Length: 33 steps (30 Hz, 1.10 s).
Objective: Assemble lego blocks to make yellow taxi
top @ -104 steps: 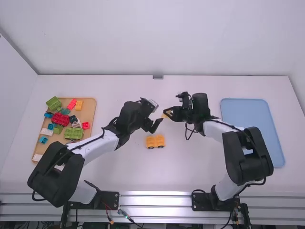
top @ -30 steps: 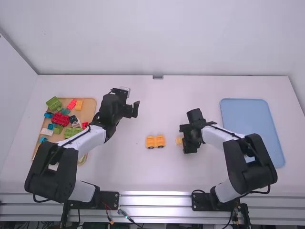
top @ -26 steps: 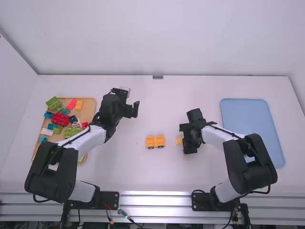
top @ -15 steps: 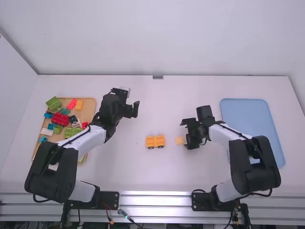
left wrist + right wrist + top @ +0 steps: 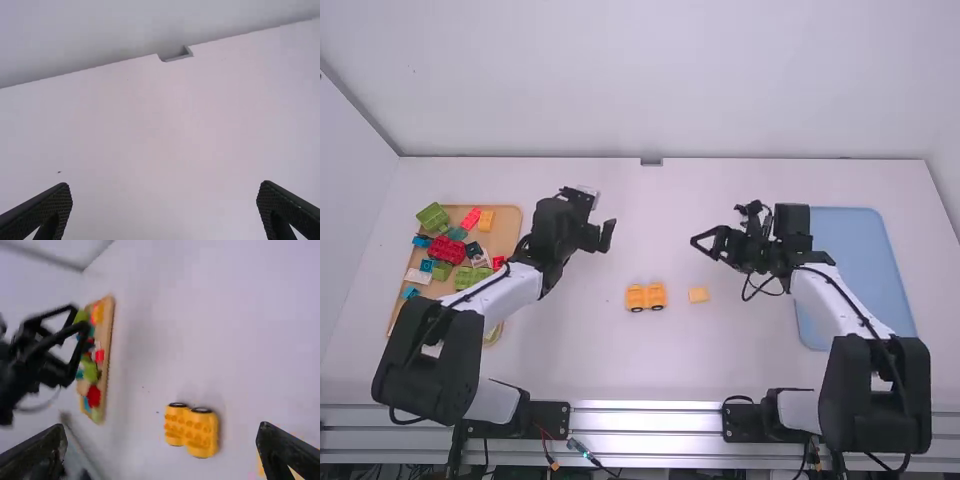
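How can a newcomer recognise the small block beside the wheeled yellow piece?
In the high view, start at the blue tray on the right. Go left to the wheeled yellow piece near the middle; the small yellow block lies just right of it, apart. It is smaller, paler and shows no wheels.

In the right wrist view, the brown tray [image 5: 107,325] and its blocks [image 5: 93,396] are blurred; a finger [image 5: 274,452] partly covers the small yellow block [image 5: 296,441]. The right arm [image 5: 825,300] hides part of the blue tray [image 5: 848,232].
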Each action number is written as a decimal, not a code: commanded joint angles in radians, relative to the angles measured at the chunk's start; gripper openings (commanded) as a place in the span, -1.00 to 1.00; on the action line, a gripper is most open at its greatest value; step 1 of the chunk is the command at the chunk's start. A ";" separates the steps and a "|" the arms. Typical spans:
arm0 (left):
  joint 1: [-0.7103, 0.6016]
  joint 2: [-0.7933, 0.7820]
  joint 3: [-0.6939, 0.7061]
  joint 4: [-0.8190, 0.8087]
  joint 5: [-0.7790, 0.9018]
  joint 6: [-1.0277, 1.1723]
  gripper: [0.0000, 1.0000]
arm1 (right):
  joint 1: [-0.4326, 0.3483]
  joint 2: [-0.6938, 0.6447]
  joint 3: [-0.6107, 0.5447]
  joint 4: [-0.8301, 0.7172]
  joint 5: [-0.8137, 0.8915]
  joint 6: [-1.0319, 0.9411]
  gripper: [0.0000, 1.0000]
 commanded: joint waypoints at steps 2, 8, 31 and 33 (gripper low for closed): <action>0.004 -0.026 0.001 -0.050 0.298 0.294 0.98 | 0.020 -0.023 0.016 0.003 0.045 -0.550 0.97; 0.003 -0.026 0.001 -0.233 0.664 0.750 0.97 | 0.015 -0.022 0.015 0.114 0.216 -0.628 0.97; -0.023 0.004 -0.143 -0.196 0.864 0.937 0.98 | -0.011 0.100 -0.032 0.011 -0.025 -1.347 0.98; -0.023 0.024 -0.143 -0.178 0.863 0.932 0.98 | -0.027 0.124 -0.034 0.006 -0.066 -1.386 0.98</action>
